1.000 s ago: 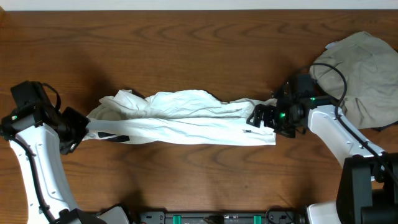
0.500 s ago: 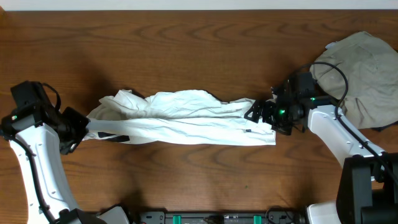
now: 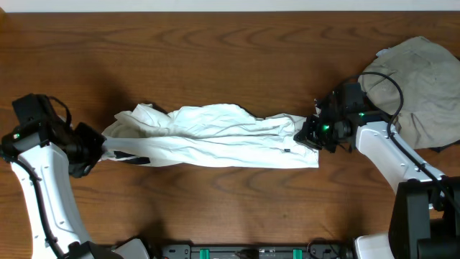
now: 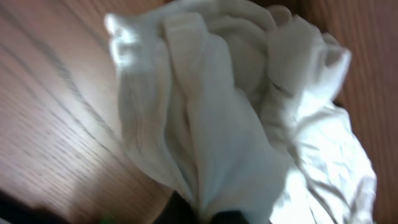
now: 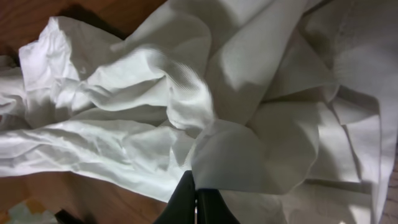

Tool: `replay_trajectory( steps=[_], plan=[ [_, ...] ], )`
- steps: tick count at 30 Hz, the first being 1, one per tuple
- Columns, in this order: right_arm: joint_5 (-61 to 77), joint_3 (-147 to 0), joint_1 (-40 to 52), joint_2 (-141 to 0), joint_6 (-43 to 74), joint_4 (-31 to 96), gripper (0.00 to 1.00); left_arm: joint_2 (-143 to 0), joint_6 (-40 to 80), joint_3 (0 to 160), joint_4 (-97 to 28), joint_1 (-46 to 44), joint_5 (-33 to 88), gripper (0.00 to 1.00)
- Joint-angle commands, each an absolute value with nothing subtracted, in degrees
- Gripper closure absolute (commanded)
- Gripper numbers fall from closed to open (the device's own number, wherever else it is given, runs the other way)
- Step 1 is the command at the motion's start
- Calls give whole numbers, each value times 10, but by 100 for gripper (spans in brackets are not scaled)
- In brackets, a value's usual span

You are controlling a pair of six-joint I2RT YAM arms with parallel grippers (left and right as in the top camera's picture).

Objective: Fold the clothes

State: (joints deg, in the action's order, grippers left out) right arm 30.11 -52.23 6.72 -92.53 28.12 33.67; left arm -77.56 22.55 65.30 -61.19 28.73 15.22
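Over on the far right first: a grey-beige shirt point(image 3: 424, 86), heaped in a rumpled mound near the edge of the table point(image 3: 230, 43), cut off by the right side of the overhead frame. Partly covered by the right arm, with a looping black cable point(image 3: 392, 90) draped across its near edge. Well apart from the work in the middle.

Now centre stage: a white shirt point(image 3: 215, 137), bunched into a long wrinkled band running left to right, lying on the wood. Gripped at both ends. Left fingers point(image 3: 97, 150) clamped on the left end. Right fingers point(image 3: 310, 133) pressed together on the right end, pinching a fold of cloth at the tips in the right wrist view point(image 5: 196, 202).

Harder going in the left wrist view: blurred, about half white cloth and much of the rest bare wood, just a dark sliver of fingers point(image 4: 214, 214) at the bottom edge with gathered fabric running into it. From above, both sets of tips hidden under black housings. Along the band's lower left edge, a dark streak point(image 3: 129, 157): lettering or shadow, cannot tell. Just above the band's left part, a small dark patch, too small to name.
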Motion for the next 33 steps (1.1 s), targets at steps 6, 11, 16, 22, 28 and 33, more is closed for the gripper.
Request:
replay_trajectory(
  steps=[6,11,16,22,28,33],
  plan=[
    [297,-627,69,-876,263,405,99,-705,181,721,-662,283,232,94],
    [267,-682,69,-828,251,462,99,-651,180,802,-709,268,232,94],
    [252,-713,69,-779,241,493,99,-615,180,880,-753,263,232,94],
    [187,-792,69,-731,219,564,99,-598,180,977,-797,263,232,94],
    [134,-933,69,-721,204,667,99,-598,180,1072,-839,263,239,94],
    [133,-1043,69,-721,194,725,99,-598,180,1129,-864,263,269,94]
  ],
)
